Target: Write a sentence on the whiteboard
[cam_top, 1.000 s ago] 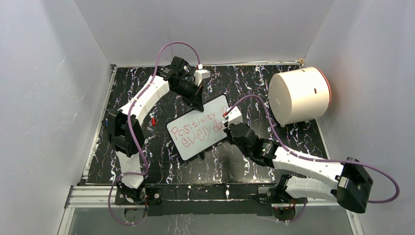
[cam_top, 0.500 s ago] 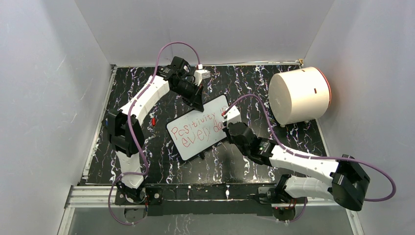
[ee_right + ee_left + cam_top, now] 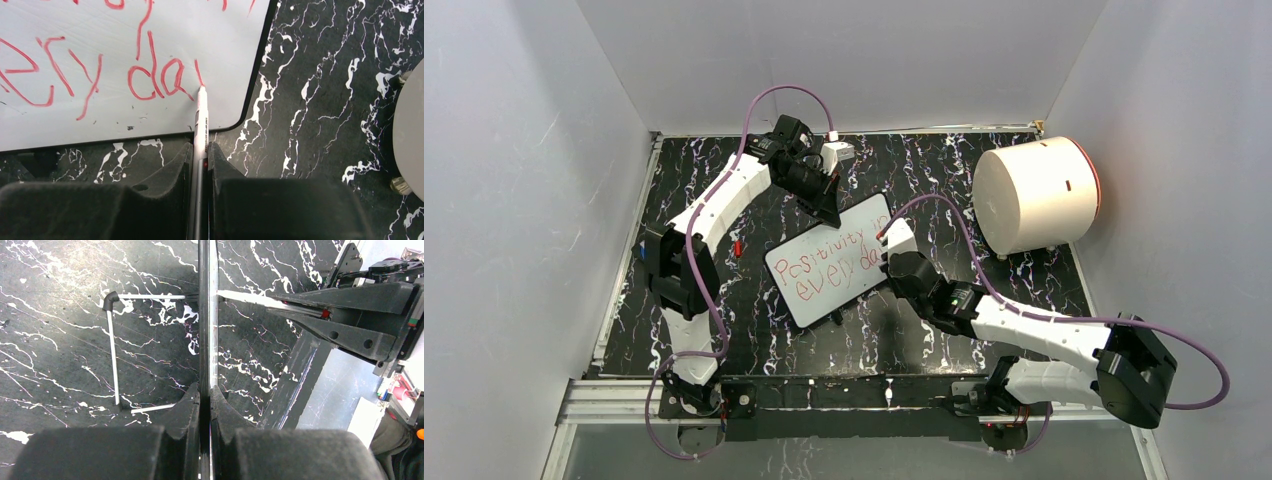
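Top external view: the whiteboard (image 3: 816,308) lies at a slant in the middle of the black marbled counter (image 3: 754,310), its red sentence (image 3: 824,270) reading "Positivity" above "every da", the last letters partly hidden under the right gripper (image 3: 886,262). The left gripper (image 3: 829,210) sits at the board's far edge. From the left wrist camera, the left fingers (image 3: 192,405) are clenched on the board's thin black frame (image 3: 207,315), seen edge-on.

The right wrist camera shows the right fingers (image 3: 175,170) closed on a marker (image 3: 201,120), whose tip touches the white surface at the foot of a short new red stroke just right of "da" (image 3: 150,82), near the board's rounded corner.

Compared with a second ago, the right arm's elbow and wrist have drifted slightly left, lowering the marker a little. The left arm and the board have not shifted. A large white cylinder (image 3: 1034,195) rests at the counter's far right, well apart from the board.
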